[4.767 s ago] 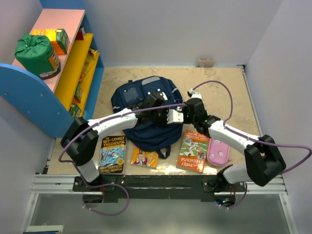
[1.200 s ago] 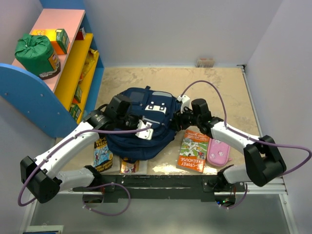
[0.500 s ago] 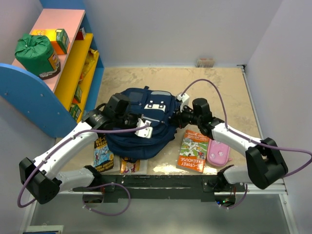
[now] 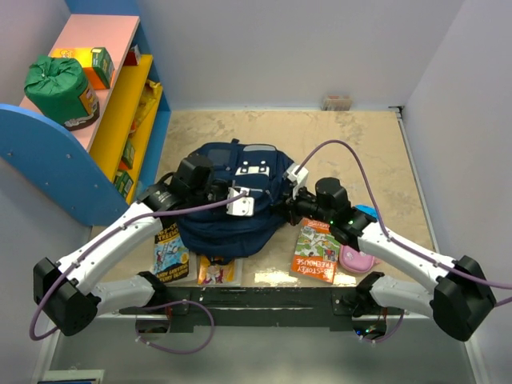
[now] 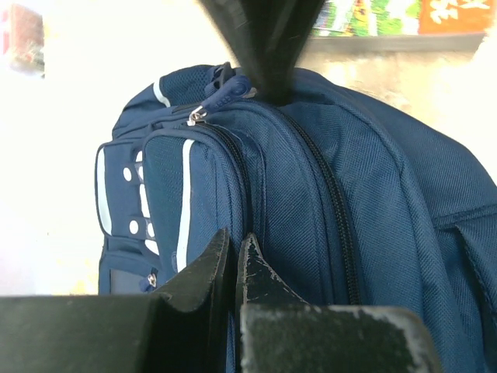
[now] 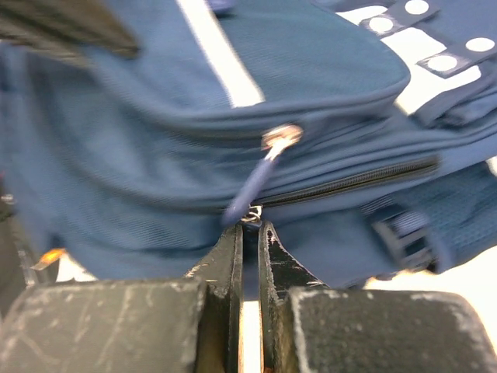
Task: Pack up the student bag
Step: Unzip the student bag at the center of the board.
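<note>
- Navy-blue fabric student bag [image 4: 228, 232], a large backpack with a grey stripe and white patches on its front pocket, lies front-up in the middle of the beige speckled table [image 4: 360, 136], between the two arms.
- Left gripper [image 5: 237, 250] reaches over the bag's left half. Its dark fingers are drawn almost together with only a slit between them. The tips sit on the fold of cloth between the front pocket and the main compartment and appear to pinch it.
- Right gripper [image 6: 248, 231] meets the bag's right edge. Its fingers are closed on the blue cord zipper pull [image 6: 256, 183], which hangs from a silver slider down into the narrow gap between them.
- Small yellow-covered book [image 4: 218, 270] pokes out from under the bag's near edge.
- Blue-covered paperback [image 4: 172, 250] lies just left of the bag, partly under the left arm.
- Orange-and-green paperback [image 4: 316, 252] lies just right of the bag, close to the table's near edge.
- Pink oval case [image 4: 354, 258] sits just beside that paperback on its right, partly hidden by the right arm.
- Blue, pink and yellow shelf unit [image 4: 48, 152] stands along the table's left side.
- Green drawstring sack [image 4: 56, 80] rests on the shelf's pink top, with a small green carton [image 4: 102, 66] near it.
</note>
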You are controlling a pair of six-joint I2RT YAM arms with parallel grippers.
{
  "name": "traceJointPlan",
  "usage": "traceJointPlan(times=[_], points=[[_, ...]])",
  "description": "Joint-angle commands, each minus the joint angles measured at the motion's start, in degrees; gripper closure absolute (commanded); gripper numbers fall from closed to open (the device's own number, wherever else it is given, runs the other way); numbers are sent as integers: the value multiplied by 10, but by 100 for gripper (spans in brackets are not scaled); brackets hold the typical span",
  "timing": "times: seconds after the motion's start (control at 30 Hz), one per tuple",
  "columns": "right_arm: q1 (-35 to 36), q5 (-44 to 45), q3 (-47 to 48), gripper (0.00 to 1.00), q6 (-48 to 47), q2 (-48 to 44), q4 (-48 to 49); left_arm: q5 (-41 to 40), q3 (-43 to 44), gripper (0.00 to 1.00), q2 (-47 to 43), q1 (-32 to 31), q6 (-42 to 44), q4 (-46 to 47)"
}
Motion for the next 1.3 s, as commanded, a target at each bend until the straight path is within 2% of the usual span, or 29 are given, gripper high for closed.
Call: traceJointPlan(times=[0.0,0.17,0.27,0.37,0.5,0.63,0.83,0.9,1.03,1.07,1.1,1.13,1.17,1.27], points=[[21,-4,-10,100,42,-53,28,-51,-10,100,-11,1,-64,120],[67,21,-19,100,76,-68,46,-73,-10,100,13,-6,-127,147],[99,46,-7,100,79,-55,45,-122,10,100,45,-35,-145,144],[124,79,12,100,78,-45,33,-160,67,100,103,-46,-192,113],[153,129,22,100,79,-54,24,-191,189,100,224,-43,-267,25],[184,197,3,100,95,-73,30,-173,215,100,256,-29,-356,58],[191,292,-42,100,115,-126,69,-117,251,100,292,-23,-438,82],[191,316,-54,100,113,-138,78,-93,256,100,293,-16,-449,96],[191,411,-60,100,97,-177,47,-52,239,100,268,-14,-415,103],[189,429,-64,96,91,-187,46,-42,231,100,257,-12,-406,100],[182,440,-66,88,91,-200,43,-40,228,100,251,-9,-393,93],[174,439,-68,78,87,-200,44,-35,225,100,246,-8,-388,89],[164,426,-68,64,87,-194,38,-31,221,100,238,-8,-380,79],[110,365,-61,55,102,-171,40,-17,226,100,229,-8,-366,62]])
